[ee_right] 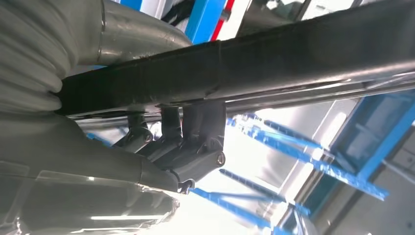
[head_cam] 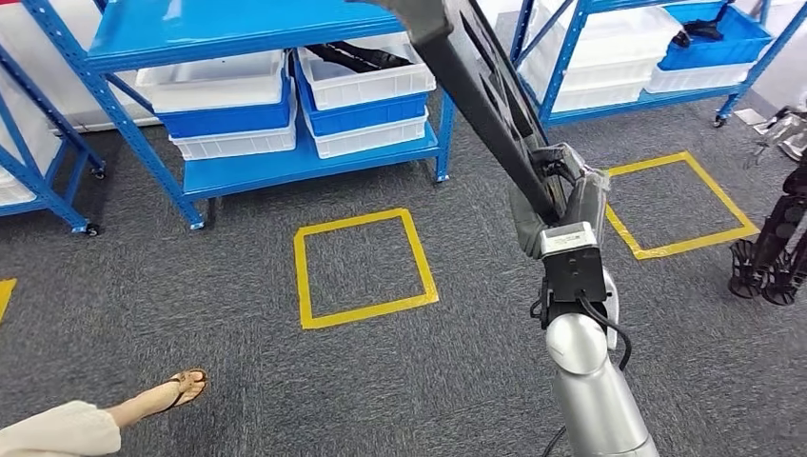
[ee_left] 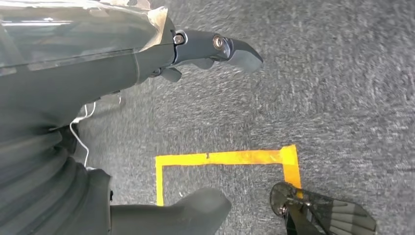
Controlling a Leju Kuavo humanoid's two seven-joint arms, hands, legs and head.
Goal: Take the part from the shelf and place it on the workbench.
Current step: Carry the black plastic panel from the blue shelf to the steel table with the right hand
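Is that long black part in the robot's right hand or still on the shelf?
In hand. The right hand grips the long black part, its fingers wrapped around it, away from the blue shelf.

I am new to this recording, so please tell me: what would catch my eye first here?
First, the long black part held up by the right hand, slanting across the blue shelves with white bins. Then the yellow tape squares on the grey carpet, and a person's sandalled foot nearby.

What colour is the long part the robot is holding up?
Black. The long part shows best in the head view, gripped by the right hand.
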